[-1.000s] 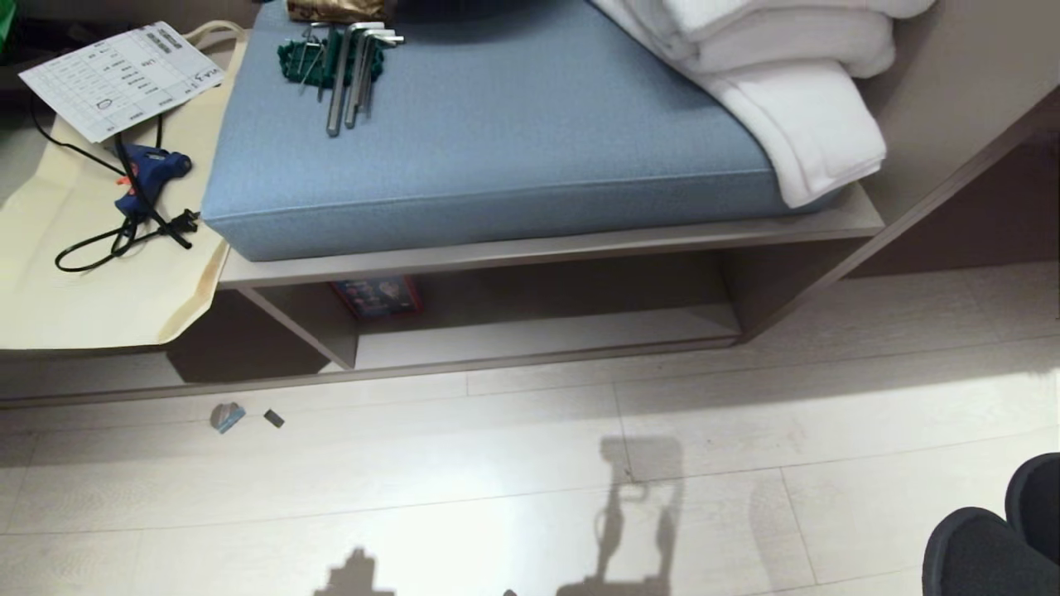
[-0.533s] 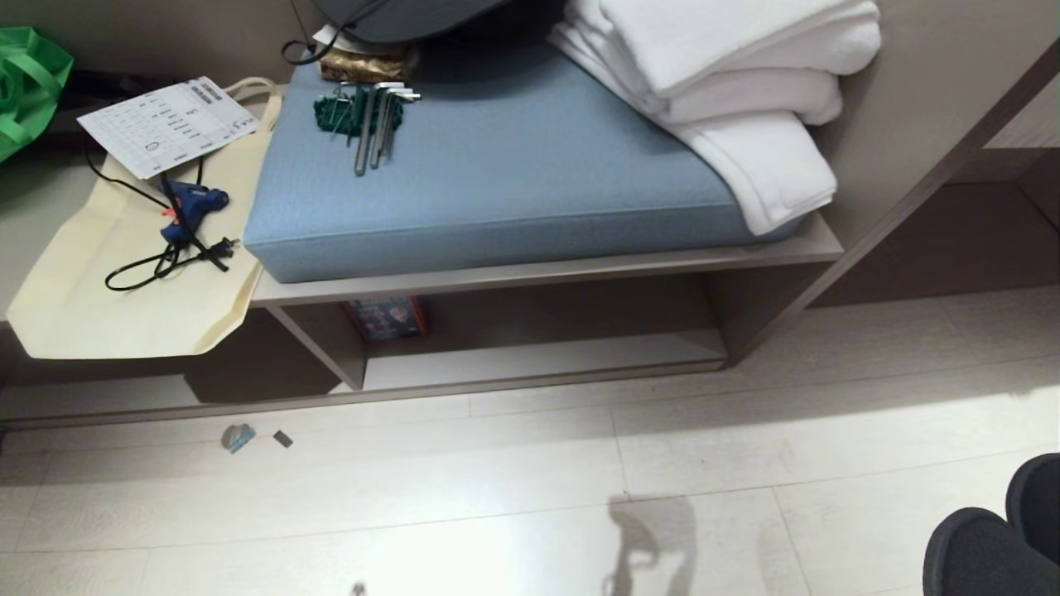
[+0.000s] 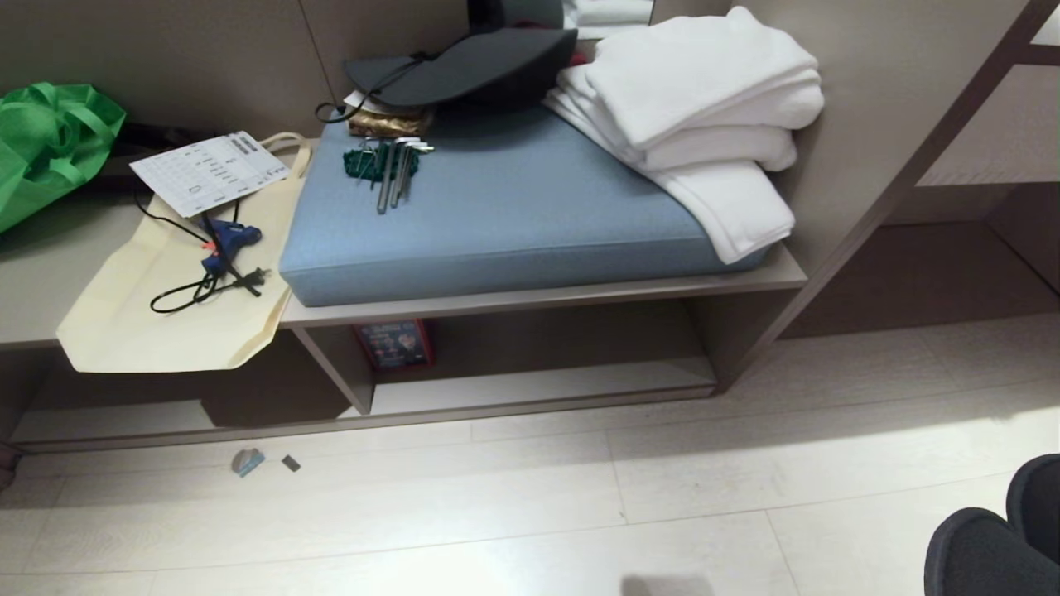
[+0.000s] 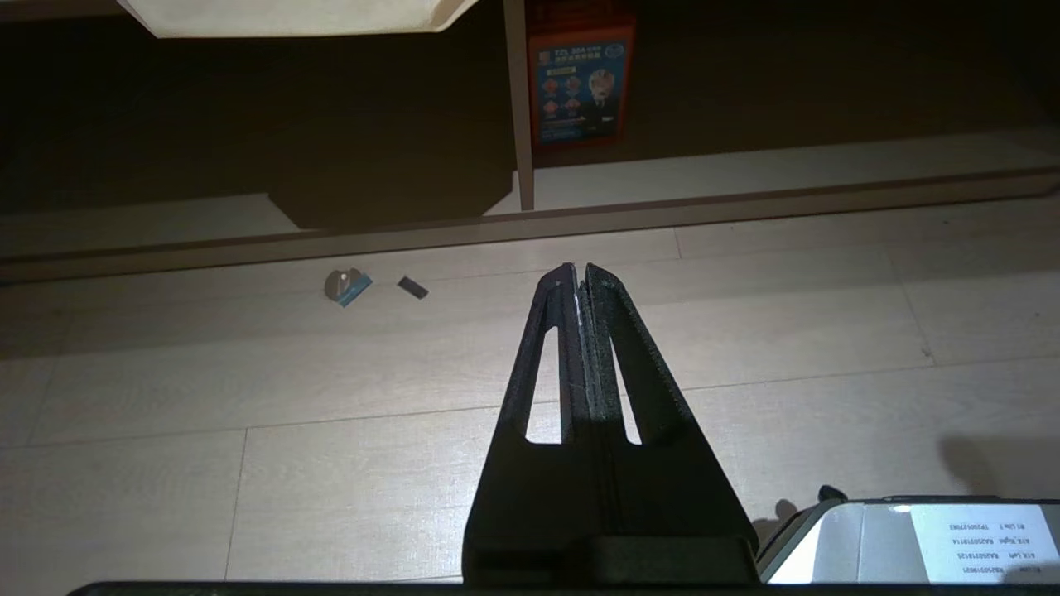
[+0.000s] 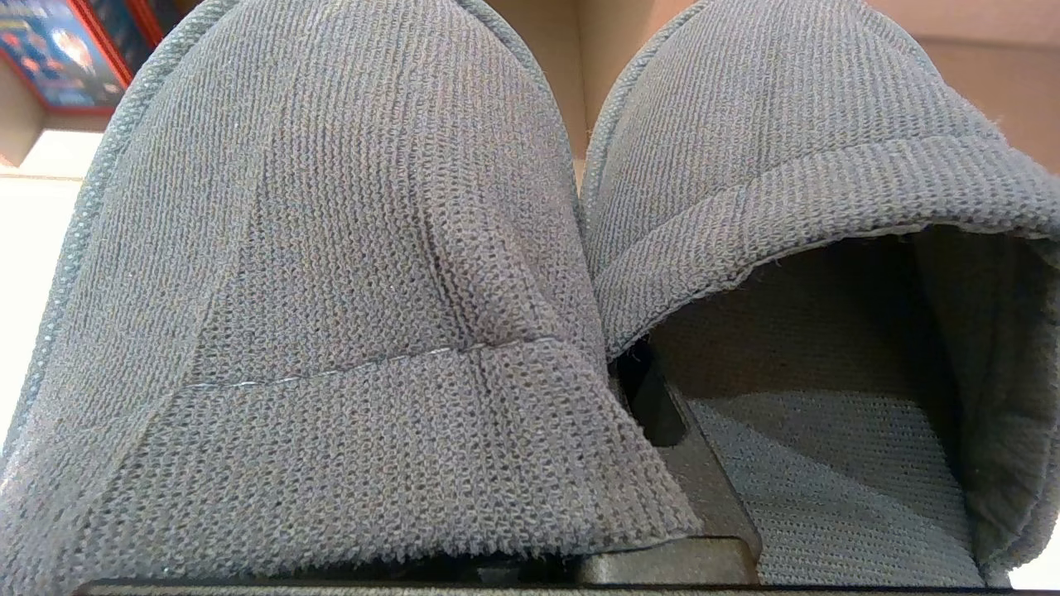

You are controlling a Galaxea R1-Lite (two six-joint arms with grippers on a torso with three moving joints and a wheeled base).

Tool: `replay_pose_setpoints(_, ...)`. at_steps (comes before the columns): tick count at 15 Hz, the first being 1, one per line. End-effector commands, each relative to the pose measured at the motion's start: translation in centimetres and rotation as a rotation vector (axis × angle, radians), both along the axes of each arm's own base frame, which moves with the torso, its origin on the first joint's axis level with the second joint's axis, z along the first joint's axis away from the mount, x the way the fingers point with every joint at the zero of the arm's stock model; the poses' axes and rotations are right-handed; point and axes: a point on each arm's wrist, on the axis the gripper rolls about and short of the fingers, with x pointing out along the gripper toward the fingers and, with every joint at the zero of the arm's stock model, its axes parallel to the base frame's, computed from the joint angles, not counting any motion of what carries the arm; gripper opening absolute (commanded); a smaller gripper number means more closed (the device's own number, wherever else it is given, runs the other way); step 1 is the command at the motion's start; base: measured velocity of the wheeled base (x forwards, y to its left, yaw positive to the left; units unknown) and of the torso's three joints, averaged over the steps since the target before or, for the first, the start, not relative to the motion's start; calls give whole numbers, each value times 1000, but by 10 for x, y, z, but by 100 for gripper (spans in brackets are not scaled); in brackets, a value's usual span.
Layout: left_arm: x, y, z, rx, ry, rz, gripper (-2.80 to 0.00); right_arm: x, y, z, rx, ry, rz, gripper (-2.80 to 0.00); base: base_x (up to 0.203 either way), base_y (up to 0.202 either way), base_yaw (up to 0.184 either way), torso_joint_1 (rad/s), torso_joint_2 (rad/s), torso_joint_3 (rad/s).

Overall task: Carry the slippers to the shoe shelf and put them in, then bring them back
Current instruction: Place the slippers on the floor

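Nearest to us, at the lower right corner of the head view, we see the rounded toes of the pair of dark grey-blue fabric slippers [image 3: 998, 538], side by side above the pale wood-plank floor [image 3: 497, 505]; our right gripper [image 5: 654, 414] has its black fingers pressed together on the inner edges of the two slippers, pinching them as a pair, as the right wrist view shows with the knitted uppers filling the picture; our left gripper [image 4: 580, 277] hangs over the floor with its two black fingers pressed together and nothing between them; farther on, a small grey and blue scrap [image 3: 248, 461] and a small dark chip [image 3: 291, 463] lie on the floor just before the low grey-brown wood-grain shoe shelf [image 3: 530, 393]; we see its pale base board bare, an upright panel dividing it, and a small red box [image 3: 394, 343] standing just right of that panel at the back; on top of the shelf lies a blue fabric cushion [image 3: 513, 207] with a set of metal hex keys in a green holder [image 3: 385, 165], folded white towels [image 3: 704, 124] and a black hat [image 3: 472, 66]; to the left lie a cream tote bag [image 3: 157, 323], a blue glue gun with a black cord [image 3: 224, 244], a printed sheet [image 3: 211, 170] and, at the edge, a green bag [image 3: 50, 141]
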Motion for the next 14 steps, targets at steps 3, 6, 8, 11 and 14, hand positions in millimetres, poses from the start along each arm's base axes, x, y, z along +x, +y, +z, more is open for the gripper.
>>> replay_pose_setpoints(3, 0, 0, 0, -2, 0, 1, -280, 0, 0, 0, -1, 2, 1, -280, 0, 0, 0, 0, -1, 201)
replay_pose_setpoints(6, 0, 0, 0, -4, 0, 1, -280, 0, 0, 0, -1, 2, 1, -280, 0, 0, 0, 3, 2, 205)
replay_pose_setpoints(8, 0, 0, 0, -4, 0, 1, -280, 0, 0, 0, -1, 2, 1, -280, 0, 0, 0, 3, 3, 204)
replay_pose_setpoints(11, 0, 0, 0, -4, 0, 2, -280, 0, 0, 0, -1, 1, 2, -280, 0, 0, 0, 2, 1, 201)
replay_pose_setpoints(14, 0, 0, 0, -4, 0, 2, -280, 0, 0, 0, -1, 2, 1, -280, 0, 0, 0, 5, -1, 197)
